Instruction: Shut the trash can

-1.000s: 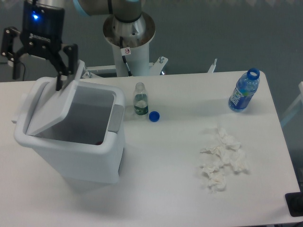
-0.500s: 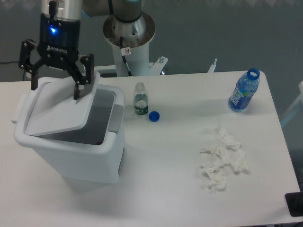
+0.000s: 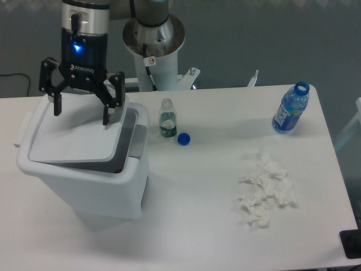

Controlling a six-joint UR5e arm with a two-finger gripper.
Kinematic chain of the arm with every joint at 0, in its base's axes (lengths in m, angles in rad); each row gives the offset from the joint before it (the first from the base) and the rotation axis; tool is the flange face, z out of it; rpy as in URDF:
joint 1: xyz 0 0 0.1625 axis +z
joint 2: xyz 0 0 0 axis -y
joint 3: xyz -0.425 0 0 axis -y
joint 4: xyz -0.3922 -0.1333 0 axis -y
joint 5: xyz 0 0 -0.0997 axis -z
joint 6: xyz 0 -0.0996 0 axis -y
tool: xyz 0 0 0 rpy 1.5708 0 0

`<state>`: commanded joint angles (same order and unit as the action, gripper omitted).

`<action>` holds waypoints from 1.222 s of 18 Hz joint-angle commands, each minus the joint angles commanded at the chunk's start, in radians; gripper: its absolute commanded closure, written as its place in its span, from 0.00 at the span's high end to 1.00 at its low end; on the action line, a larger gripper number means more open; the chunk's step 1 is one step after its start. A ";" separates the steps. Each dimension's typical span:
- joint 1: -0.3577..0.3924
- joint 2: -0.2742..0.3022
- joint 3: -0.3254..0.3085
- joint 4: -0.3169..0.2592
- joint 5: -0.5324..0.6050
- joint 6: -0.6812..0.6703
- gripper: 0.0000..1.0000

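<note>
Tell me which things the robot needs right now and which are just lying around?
Needed: trash can, its lid, open gripper.

Lying around: small clear bottle, blue cap, blue bottle, crumpled tissues.

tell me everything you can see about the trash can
The trash can is a large white plastic rectangular bin with rounded corners, upright at the table's left. Its flat white lid lies almost level but not fully seated: a dark gap shows along its right and front edges. A grey tab sits on the right rim. The open end effector is right over the lid's far edge; contact cannot be told.
</note>
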<state>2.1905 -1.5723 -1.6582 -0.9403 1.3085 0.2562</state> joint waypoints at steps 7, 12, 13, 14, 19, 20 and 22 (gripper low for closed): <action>0.006 -0.038 0.000 0.000 -0.002 0.012 1.00; 0.021 -0.046 0.000 0.000 -0.002 0.028 1.00; 0.023 -0.046 0.000 0.000 -0.002 0.032 1.00; 0.023 -0.046 0.000 0.000 -0.002 0.037 1.00; 0.023 -0.061 0.000 0.002 -0.002 0.046 1.00; 0.023 -0.063 0.000 0.002 -0.002 0.048 1.00; 0.025 -0.063 0.000 0.002 0.000 0.052 1.00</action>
<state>2.2151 -1.6352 -1.6582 -0.9388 1.3085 0.3083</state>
